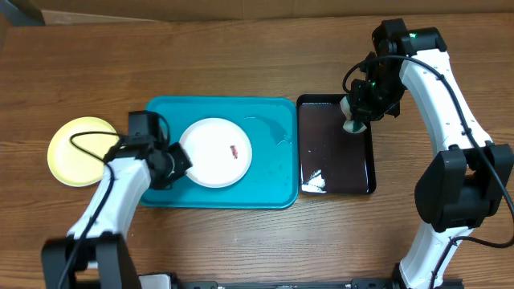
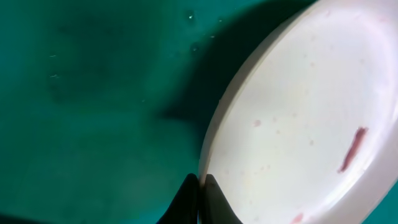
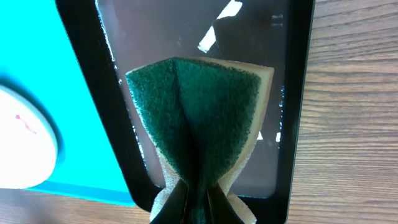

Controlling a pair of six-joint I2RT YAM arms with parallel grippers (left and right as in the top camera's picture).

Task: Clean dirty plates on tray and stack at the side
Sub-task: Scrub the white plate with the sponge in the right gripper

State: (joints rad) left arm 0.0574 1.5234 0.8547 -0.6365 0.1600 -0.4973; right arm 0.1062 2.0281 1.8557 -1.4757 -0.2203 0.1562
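A white plate [image 1: 215,152] with a small red smear [image 2: 353,149] lies on the turquoise tray [image 1: 265,189]. My left gripper [image 1: 181,160] is shut on its left rim; in the left wrist view the fingertips [image 2: 200,182] pinch the edge of the white plate [image 2: 298,118] above the tray floor [image 2: 93,93]. A yellow-green plate [image 1: 80,151] rests on the table left of the tray. My right gripper [image 1: 355,120] is shut on a folded green-and-cream sponge [image 3: 199,118], held over the black tray [image 3: 298,124]. In the right wrist view, the gripper [image 3: 198,194] squeezes the sponge's middle.
The glossy black tray [image 1: 336,172] stands right of the turquoise one, wet, with white glare at its near left. Droplets dot the turquoise tray's right part [image 1: 277,136]. Wooden table [image 1: 241,48] surrounds both trays.
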